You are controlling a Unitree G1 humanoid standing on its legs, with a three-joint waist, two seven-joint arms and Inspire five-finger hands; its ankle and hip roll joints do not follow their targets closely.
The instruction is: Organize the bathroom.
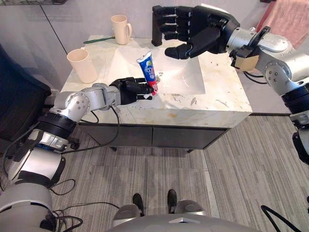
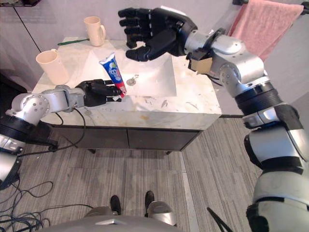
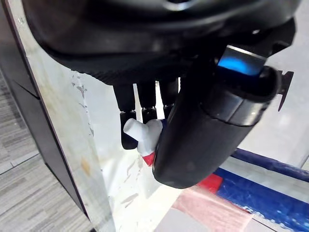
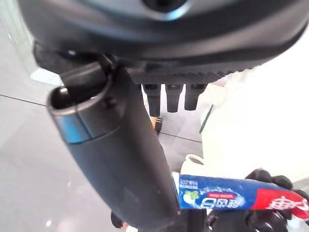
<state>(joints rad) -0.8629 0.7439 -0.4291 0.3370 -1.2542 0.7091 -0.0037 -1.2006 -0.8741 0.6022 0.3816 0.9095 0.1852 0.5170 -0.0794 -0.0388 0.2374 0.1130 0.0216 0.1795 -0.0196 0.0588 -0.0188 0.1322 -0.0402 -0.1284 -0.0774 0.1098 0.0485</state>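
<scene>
Marble counter with a white sink set in it, black faucet at the back edge. Left hand sits at the counter's front edge, fingers curled tight round the lower end of a toothpaste tube. Tube stands roughly upright, red cap end down in the grip, blue-and-white body sticking up and tilted slightly toward the robot's left. Left wrist view confirms it: thumb and fingers closed on the red end, white cap sticking out from it.

Right hand hovers above the back of the sink, just in front of the faucet, palm facing the tube. Fingers spread and only loosely bent, thumb out, nothing in it. Clear gap between it and the tube top. Right wrist view looks past the fingers to the tube lying across the frame beyond them.

Two beige cups on the counter's left side: one near, handle not visible, one at the back corner with a handle. Green toothbrush lies flat just beside the back cup. Pink towel hangs on the wall to the right.
</scene>
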